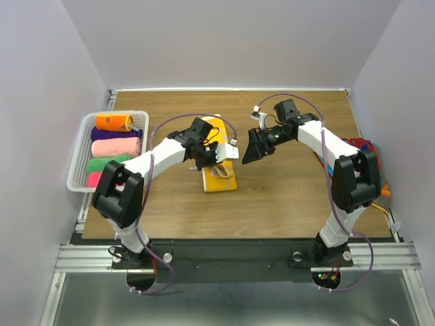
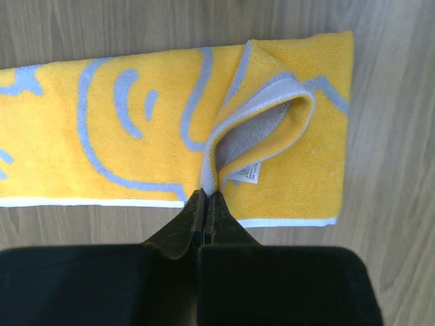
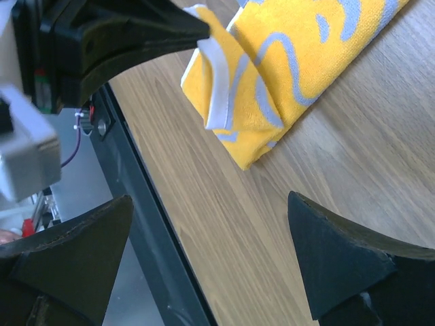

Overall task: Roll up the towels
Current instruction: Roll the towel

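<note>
A yellow towel (image 1: 223,180) with grey-blue curved lines lies folded into a long strip at the middle of the table. My left gripper (image 1: 212,161) is shut on the white-hemmed edge of the end that is folded over. In the left wrist view its tips (image 2: 205,198) pinch that edge, and the towel (image 2: 136,122) curls up into a loop with a white label (image 2: 248,174) showing. My right gripper (image 1: 253,149) hovers just right of the towel, open. In its own view the right gripper (image 3: 211,224) holds nothing, and the towel (image 3: 299,61) lies ahead with the left gripper's fingers (image 3: 156,30) on its hem.
A white slatted basket (image 1: 80,139) at the left table edge holds rolled towels: orange (image 1: 113,121), purple (image 1: 115,134), pink (image 1: 114,147), green (image 1: 105,164). A red and blue patterned towel (image 1: 360,146) lies at the right edge behind the right arm. The table's dark front rail (image 3: 136,204) is near.
</note>
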You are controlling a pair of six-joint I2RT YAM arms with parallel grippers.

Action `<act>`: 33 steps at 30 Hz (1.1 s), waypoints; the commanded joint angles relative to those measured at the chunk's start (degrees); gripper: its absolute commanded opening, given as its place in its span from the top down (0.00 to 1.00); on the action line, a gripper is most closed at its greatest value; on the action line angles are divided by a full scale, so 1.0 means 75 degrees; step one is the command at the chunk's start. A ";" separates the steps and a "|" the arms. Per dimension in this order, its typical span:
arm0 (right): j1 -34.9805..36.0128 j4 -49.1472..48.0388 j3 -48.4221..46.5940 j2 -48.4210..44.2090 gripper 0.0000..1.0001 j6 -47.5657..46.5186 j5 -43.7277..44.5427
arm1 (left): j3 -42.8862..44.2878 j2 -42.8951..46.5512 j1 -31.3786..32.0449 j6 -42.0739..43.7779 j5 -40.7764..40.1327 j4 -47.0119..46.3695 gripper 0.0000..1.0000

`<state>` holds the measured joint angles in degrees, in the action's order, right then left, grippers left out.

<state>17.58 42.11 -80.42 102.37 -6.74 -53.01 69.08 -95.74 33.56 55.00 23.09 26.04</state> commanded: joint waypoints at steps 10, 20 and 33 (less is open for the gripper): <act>-0.0071 0.0186 0.0211 -0.0161 0.00 -0.0378 -0.0138 | 0.0610 -0.0663 -0.0256 0.0155 0.0179 -0.0179 1.00; -0.0095 0.0186 0.0258 -0.0243 0.07 -0.0577 0.0352 | 0.1148 -0.0582 -0.0724 -0.0383 0.0413 -0.0097 0.65; 0.0163 -0.0340 -0.0490 0.0436 0.41 -0.0157 0.0389 | -0.0172 0.1549 -0.0704 -0.1006 0.0497 -0.0413 0.47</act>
<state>17.56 43.29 -79.05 102.98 -10.24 -48.86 74.30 -94.15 23.00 49.01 26.46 23.62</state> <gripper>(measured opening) 0.600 0.525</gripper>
